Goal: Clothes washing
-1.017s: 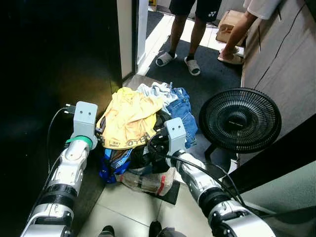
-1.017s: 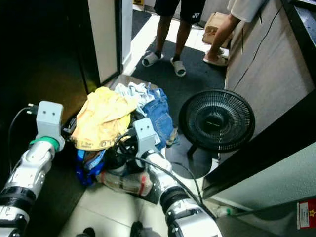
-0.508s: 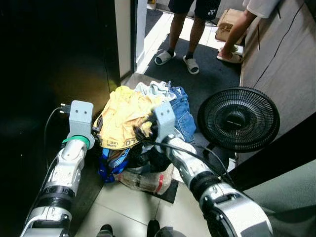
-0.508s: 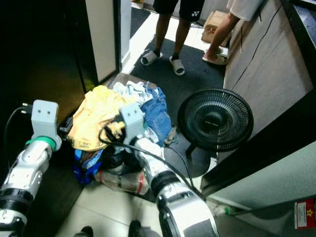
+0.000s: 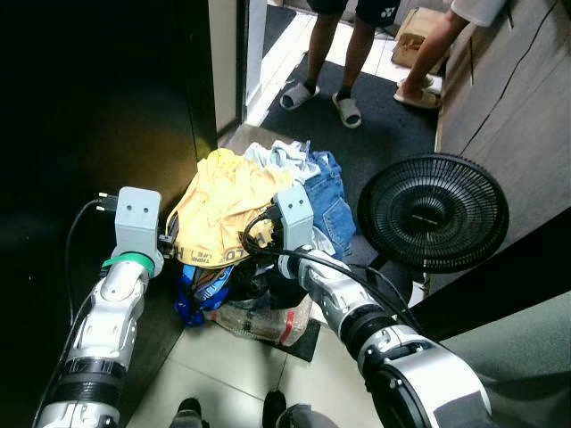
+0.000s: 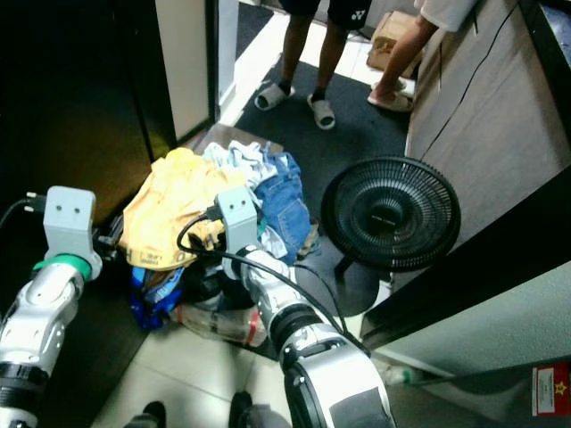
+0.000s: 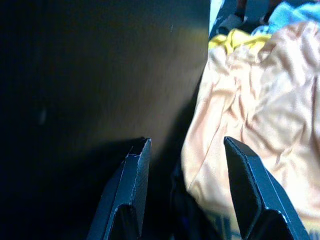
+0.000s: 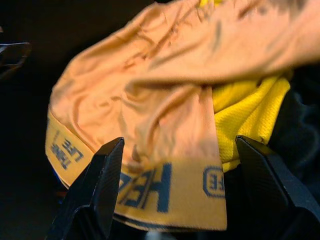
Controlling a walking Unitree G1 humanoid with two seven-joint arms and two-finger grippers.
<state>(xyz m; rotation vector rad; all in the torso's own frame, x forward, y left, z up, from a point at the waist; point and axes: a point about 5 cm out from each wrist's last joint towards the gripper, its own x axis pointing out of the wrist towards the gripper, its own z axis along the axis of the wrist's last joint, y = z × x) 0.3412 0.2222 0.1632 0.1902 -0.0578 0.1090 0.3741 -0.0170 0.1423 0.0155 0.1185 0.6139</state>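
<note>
Looking down from the left eye view, a heap of laundry sits on the floor beside a dark doorway, topped by a crumpled yellow-orange jersey with a printed hem band [image 5: 223, 209], with a folded pair of blue denim jeans [image 5: 328, 198] behind it. The left gripper [image 5: 166, 242] is at the jersey's left edge, and the right gripper [image 5: 254, 239] is over its near hem. A round black floor fan [image 5: 433, 214] stands just right of the heap, and two people's legs in sandals [image 5: 321, 91] stand on the dark mat beyond.

From the right eye view, the same heap lies between both silver arms.

Through the left wrist view, the left gripper [image 7: 186, 165] is released, its fingers [image 7: 134, 170] spread beside the jersey, gripping nothing.

Through the right wrist view, the right gripper [image 8: 175, 192] is spread wide around the printed hem, not clenched.
</note>
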